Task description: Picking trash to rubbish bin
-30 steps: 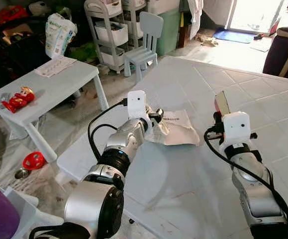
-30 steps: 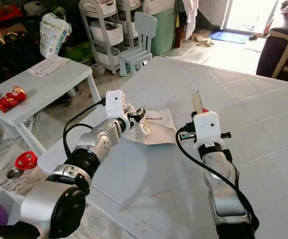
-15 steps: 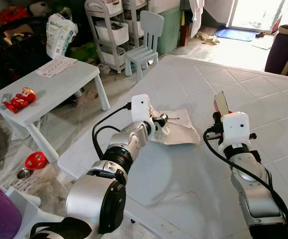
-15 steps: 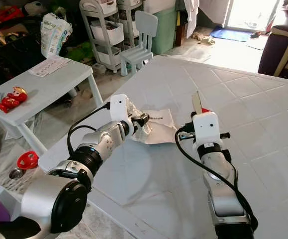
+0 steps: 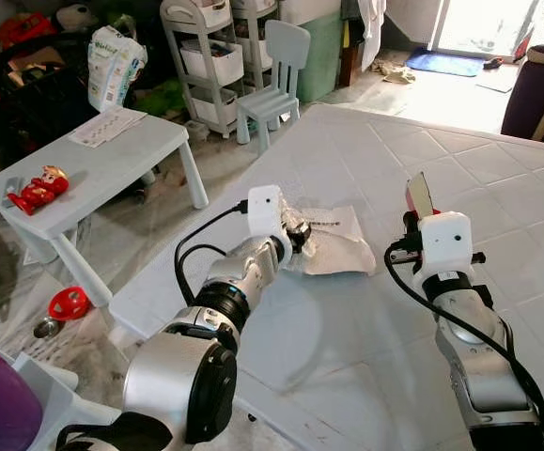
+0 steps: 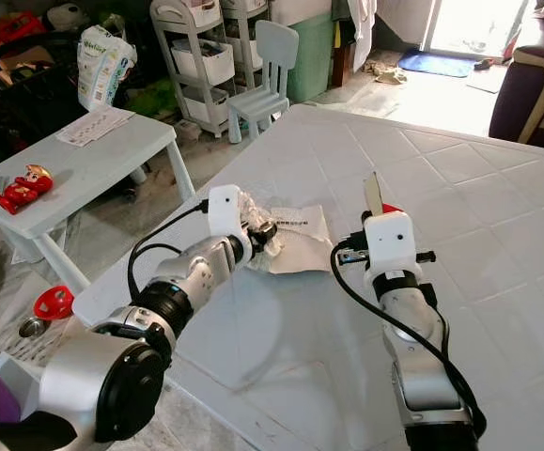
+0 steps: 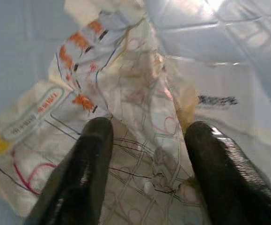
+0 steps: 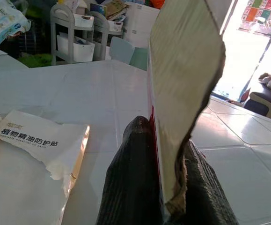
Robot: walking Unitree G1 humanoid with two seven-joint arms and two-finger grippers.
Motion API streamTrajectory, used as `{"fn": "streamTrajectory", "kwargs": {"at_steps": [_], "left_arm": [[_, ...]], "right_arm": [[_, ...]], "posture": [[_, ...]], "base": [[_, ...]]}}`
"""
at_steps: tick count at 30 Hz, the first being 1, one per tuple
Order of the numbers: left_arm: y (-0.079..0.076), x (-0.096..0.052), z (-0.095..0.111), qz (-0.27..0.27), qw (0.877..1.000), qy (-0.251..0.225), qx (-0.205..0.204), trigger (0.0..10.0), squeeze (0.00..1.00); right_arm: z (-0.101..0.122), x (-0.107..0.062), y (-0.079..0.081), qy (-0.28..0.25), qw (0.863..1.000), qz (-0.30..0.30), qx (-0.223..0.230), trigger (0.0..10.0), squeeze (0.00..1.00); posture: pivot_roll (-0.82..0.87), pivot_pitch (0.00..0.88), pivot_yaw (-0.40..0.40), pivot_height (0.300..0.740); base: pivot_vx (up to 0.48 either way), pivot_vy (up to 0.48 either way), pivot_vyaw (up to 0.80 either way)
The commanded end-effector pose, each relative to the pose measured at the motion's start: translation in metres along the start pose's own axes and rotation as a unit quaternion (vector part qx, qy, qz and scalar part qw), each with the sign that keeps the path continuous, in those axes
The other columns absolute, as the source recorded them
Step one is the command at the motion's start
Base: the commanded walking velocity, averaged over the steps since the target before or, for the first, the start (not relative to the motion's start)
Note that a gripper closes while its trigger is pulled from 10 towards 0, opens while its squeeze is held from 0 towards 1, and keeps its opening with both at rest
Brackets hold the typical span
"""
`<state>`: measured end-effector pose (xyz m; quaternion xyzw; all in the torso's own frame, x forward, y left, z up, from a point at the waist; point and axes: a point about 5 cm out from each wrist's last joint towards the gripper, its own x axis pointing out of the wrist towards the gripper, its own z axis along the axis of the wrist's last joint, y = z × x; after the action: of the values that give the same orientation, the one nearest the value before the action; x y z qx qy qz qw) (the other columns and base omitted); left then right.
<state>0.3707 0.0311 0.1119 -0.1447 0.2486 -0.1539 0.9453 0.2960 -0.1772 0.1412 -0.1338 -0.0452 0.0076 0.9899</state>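
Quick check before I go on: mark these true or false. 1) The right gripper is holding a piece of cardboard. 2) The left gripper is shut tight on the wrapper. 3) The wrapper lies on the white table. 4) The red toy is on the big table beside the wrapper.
1) True: the right gripper is shut on the cardboard piece.
2) False: the left gripper is open, its fingers straddling the crumpled wrapper.
3) True: it lies on the white table.
4) False: the red toy sits on the small side table.
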Motion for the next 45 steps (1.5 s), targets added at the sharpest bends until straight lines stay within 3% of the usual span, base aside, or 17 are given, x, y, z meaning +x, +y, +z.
{"fn": "streamTrajectory", "kwargs": {"at_steps": [1, 10, 22, 24, 26, 30, 34, 37, 41, 45], "left_arm": [[0.003, 0.000, -0.013, 0.005, 1.000, 0.016, -0.008, 0.0, 0.00], [0.008, -0.001, -0.011, 0.014, 1.000, 0.002, -0.011, 0.0, 0.00], [0.038, -0.009, 0.000, 0.030, 0.997, -0.073, -0.008, 0.0, 0.00], [0.046, -0.012, 0.000, 0.020, 0.995, -0.093, -0.037, 0.0, 0.00], [0.047, -0.013, 0.000, 0.019, 0.994, -0.095, -0.042, 0.0, 0.00], [0.055, -0.022, 0.012, -0.001, 0.986, -0.161, -0.040, 0.0, 0.00], [0.055, -0.036, 0.023, -0.031, 0.974, -0.225, 0.001, 0.0, 0.00], [0.046, -0.050, 0.027, -0.087, 0.957, -0.273, 0.054, 0.0, 0.00], [0.036, -0.059, 0.025, -0.128, 0.945, -0.292, 0.078, 0.0, 0.00], [0.038, -0.071, 0.034, -0.095, 0.934, -0.329, 0.100, 0.0, 0.00]], "right_arm": [[0.005, 0.002, 0.000, -0.006, 1.000, 0.002, 0.001, 10.0, 0.00], [0.006, 0.004, -0.002, -0.008, 1.000, 0.003, -0.001, 10.0, 0.00], [0.009, 0.008, -0.001, -0.014, 1.000, 0.010, -0.002, 10.0, 0.00], [0.009, 0.009, -0.001, -0.014, 1.000, 0.013, -0.002, 10.0, 0.00], [0.009, 0.009, -0.001, -0.013, 1.000, 0.013, -0.002, 10.0, 0.00], [0.011, 0.013, 0.002, -0.018, 1.000, 0.021, -0.002, 10.0, 0.00], [0.011, 0.015, 0.002, -0.020, 1.000, 0.021, -0.001, 10.0, 0.00], [0.012, 0.016, 0.003, -0.022, 1.000, 0.023, -0.001, 10.0, 0.00], [0.012, 0.018, 0.003, -0.023, 0.999, 0.024, -0.001, 10.0, 0.00], [0.014, 0.020, 0.003, -0.026, 0.999, 0.023, -0.001, 10.0, 0.00]], "posture": [[-0.08, 0.000, 0.074, 0.740], [-0.08, 0.000, 0.066, 0.740], [-0.08, 0.000, 0.051, 0.740], [-0.06, 0.000, 0.035, 0.740], [-0.06, 0.000, 0.035, 0.740], [-0.06, 0.000, 0.028, 0.740], [-0.05, 0.000, 0.026, 0.740], [-0.04, 0.000, 0.023, 0.740], [-0.04, 0.000, 0.017, 0.740], [-0.04, 0.000, 0.013, 0.740]], "base": [[0.000, 0.000, 0.00], [0.000, 0.000, 0.00], [0.000, 0.000, 0.00], [0.000, 0.000, 0.00], [0.000, 0.000, 0.00], [0.000, 0.000, 0.00], [0.000, 0.000, 0.00], [0.000, 0.000, 0.00], [0.000, 0.000, 0.00], [0.000, 0.000, 0.00]]}}
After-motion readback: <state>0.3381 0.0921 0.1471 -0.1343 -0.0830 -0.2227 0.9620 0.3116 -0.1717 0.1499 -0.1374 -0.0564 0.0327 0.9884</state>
